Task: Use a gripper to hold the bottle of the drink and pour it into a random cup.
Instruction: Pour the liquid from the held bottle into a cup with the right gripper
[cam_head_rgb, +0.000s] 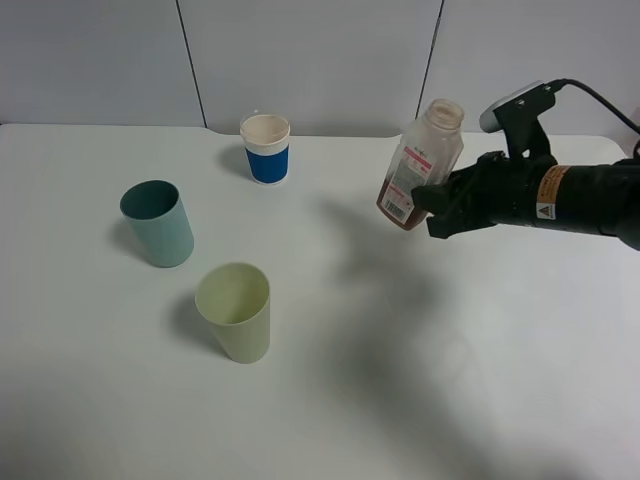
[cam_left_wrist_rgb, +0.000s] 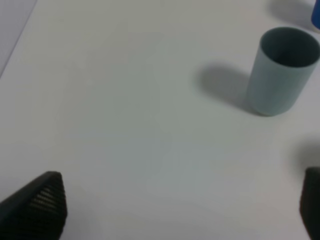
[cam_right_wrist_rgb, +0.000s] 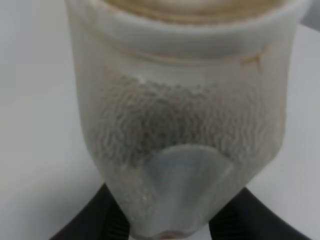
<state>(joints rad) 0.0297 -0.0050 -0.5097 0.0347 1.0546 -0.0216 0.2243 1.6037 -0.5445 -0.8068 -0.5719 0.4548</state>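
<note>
Translucent plastic bottle (cam_head_rgb: 424, 150) (uncapped, probably light and squashy) — right gripper (cam_head_rgb: 437, 205) clamped round its lower body; gentle pressure seems safest.

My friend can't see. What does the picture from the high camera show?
The right tool holds a tilted, capless bottle of brown drink in the air above a white table. Three cups stand farther left: a yellow-green cup in front, a teal cup, and a white cup with a blue band at the back.

A warning triangle (cam_head_rgb: 545, 211) marks the orange-and-white band (cam_head_rgb: 551, 190) on the right arm (cam_head_rgb: 600, 205); the label (cam_head_rgb: 407, 172) on the bottle (cam_head_rgb: 425, 150) is unreadable.
</note>
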